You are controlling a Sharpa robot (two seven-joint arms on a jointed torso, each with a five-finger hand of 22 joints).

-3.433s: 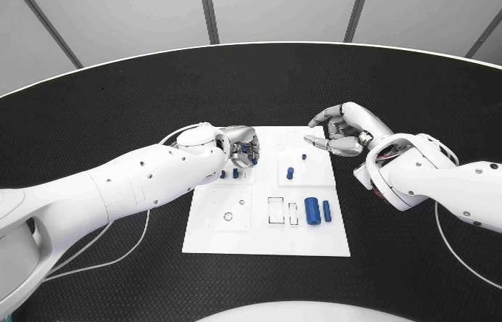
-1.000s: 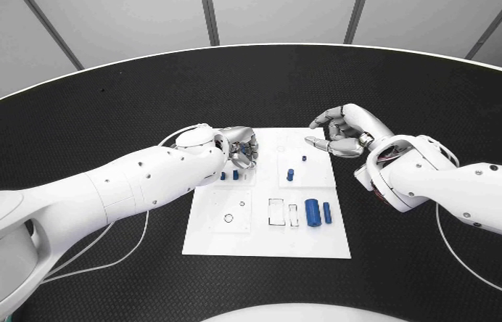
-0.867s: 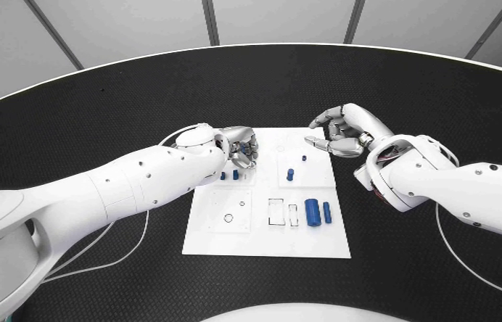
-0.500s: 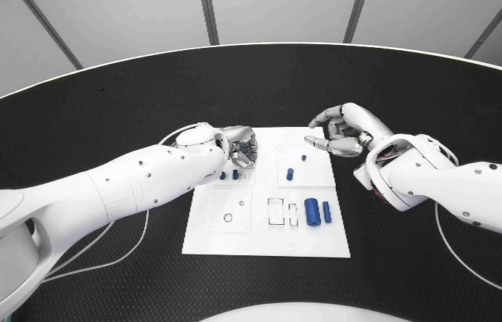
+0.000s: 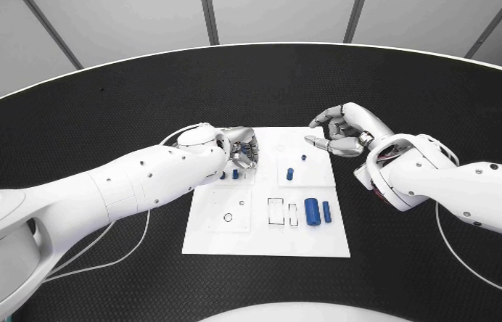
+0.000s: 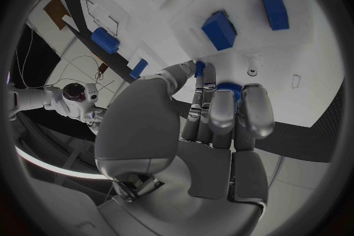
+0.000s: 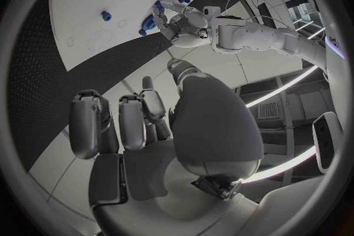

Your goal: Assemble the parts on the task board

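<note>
Where black table (image 5: 125, 112) spreads, white task board (image 5: 314, 244) lies centred.

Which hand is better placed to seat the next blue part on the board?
Left, probably. The left hand is over the task board, pinching a blue part; the right hand hangs at the board's far edge, holding nothing.

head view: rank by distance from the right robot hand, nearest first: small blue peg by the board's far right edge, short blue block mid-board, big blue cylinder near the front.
1. Small blue peg: just beside the right robot hand, toward the middle of the task board.
2. Short blue block: mid-board, farther in and nearer the robot.
3. Big blue cylinder: lying in the near right part of the board, farthest.
</note>
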